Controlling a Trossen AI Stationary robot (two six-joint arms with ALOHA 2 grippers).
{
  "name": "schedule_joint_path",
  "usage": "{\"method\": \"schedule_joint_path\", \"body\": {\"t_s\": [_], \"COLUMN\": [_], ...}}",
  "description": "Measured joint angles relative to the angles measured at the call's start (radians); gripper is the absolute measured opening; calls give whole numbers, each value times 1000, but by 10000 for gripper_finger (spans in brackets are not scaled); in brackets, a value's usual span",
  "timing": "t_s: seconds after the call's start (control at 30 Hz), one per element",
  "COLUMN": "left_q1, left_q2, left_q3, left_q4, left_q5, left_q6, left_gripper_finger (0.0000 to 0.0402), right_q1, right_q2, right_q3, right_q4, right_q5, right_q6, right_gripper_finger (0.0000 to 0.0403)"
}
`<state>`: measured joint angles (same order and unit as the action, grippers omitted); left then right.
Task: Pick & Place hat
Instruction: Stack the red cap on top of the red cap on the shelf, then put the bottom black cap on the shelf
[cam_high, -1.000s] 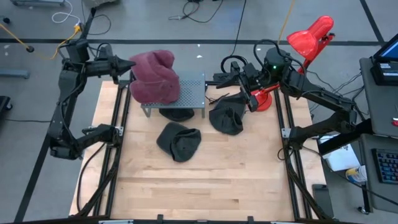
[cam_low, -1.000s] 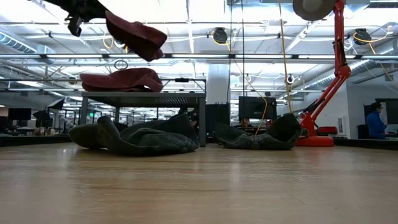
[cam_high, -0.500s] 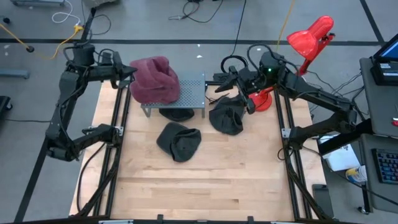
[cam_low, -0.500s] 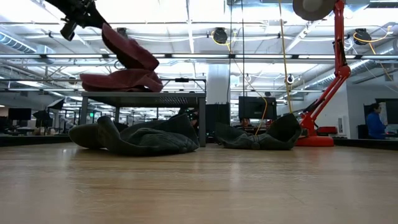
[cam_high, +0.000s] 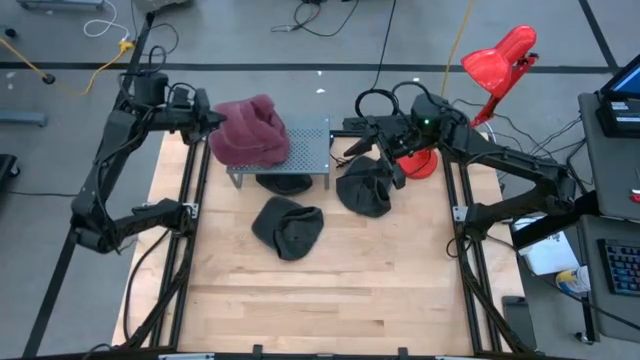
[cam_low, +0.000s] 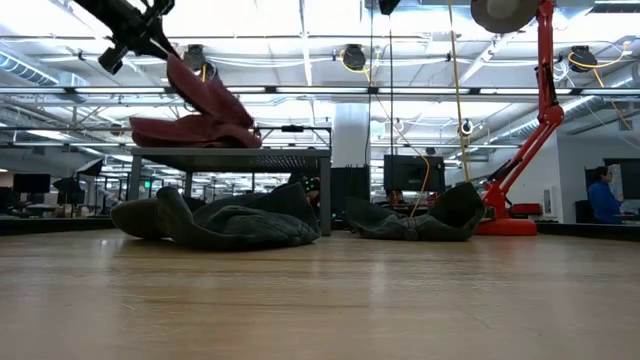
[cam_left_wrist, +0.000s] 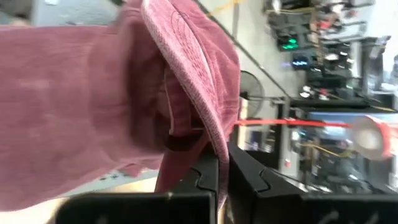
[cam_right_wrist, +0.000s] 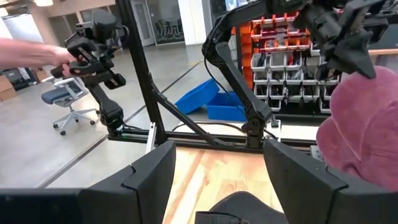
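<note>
Maroon cloth fills the high view's upper middle: the red hat (cam_high: 248, 131) lies heaped on the grey rack (cam_high: 308, 148), and the left gripper (cam_high: 207, 119) is clamped on its edge, the hat spreading away from the fingertips across the rack toward the right arm. Below the rack, well apart from that gripper, a dark hat (cam_high: 288, 226) lies on the wooden table (cam_high: 320, 300), and a second dark hat (cam_high: 364, 188) lies just under the right gripper (cam_high: 372, 148), whose fingers stand apart with nothing between them. A red lamp (cam_high: 498, 58) stands behind the right arm. From the low view, the left gripper (cam_low: 158, 45) hangs above the rack (cam_low: 230, 154) with a flap of the red hat (cam_low: 200, 108) drawn up to it, the rest of the hat resting on the rack top below it; the dark hat (cam_low: 215, 221) lies on the table under the rack, the second dark hat (cam_low: 420, 222) farther along beside the lamp base (cam_low: 507, 224). A person (cam_low: 604, 194) sits in the room behind. In the left wrist view, the two dark fingers (cam_left_wrist: 205, 180) pinch a fold of the red hat (cam_left_wrist: 118, 93), which fills most of the space ahead of them. In the right wrist view, the fingers (cam_right_wrist: 152, 177) are spread wide and empty; ahead of them lies the second dark hat (cam_right_wrist: 242, 208), the red hat (cam_right_wrist: 364, 134) off to one side, and the left gripper (cam_right_wrist: 348, 46) above it.
</note>
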<state>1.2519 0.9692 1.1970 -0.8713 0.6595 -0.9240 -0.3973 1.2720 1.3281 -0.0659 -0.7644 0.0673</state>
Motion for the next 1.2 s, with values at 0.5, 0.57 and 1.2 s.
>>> {"method": "schedule_joint_path", "body": {"t_s": [0.5, 0.57, 1.2], "left_q1": [13, 13, -37], "left_q2": [13, 12, -55], "left_q3": [0, 0, 1], "left_q4": [-90, -145, 28], "left_q5": [-148, -196, -457], "left_q6": [13, 11, 9], "left_gripper_finger": [139, 149, 161], "right_q1": [0, 0, 0], "right_q2": [-6, -6, -6], "right_q3": [-2, -2, -1], "right_q4": [-2, 0, 10], "right_q5": [-51, -52, -52], "right_q6": [9, 9, -4], "right_gripper_finger": [238, 238, 238]}}
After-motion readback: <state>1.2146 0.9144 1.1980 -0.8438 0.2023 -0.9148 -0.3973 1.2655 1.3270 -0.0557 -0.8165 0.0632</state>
